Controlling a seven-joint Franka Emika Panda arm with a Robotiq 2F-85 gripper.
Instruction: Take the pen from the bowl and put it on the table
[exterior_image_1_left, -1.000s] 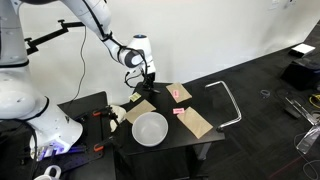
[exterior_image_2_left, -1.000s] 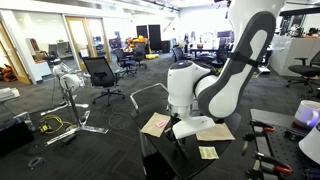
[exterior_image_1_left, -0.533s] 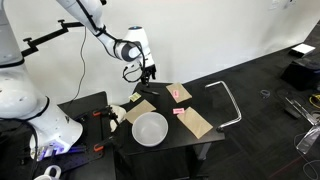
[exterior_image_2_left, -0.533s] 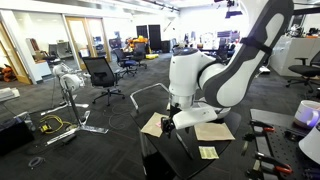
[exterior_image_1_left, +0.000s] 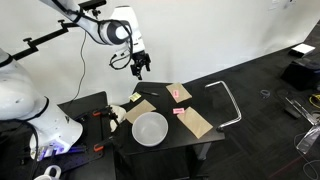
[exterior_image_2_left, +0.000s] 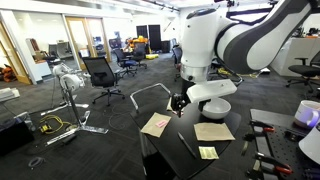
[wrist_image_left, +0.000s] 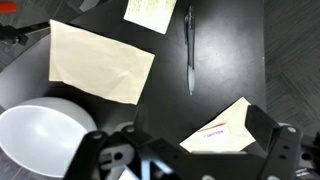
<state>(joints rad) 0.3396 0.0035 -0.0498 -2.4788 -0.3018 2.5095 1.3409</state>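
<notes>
Wrist view shows thin dark pen (wrist_image_left: 190, 50) flat on table (wrist_image_left: 235, 55).

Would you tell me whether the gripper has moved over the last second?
Yes. The gripper has risen and now hangs clearly higher above the table than it did before.

In the wrist view we see the pen (wrist_image_left: 190, 50) on the table (wrist_image_left: 245, 55), right of the big paper (wrist_image_left: 100, 62) and the small note (wrist_image_left: 152, 12), with the bowl (wrist_image_left: 40, 135) at the lower left just below that big paper, and the last paper (wrist_image_left: 222, 125) at the lower right.
</notes>
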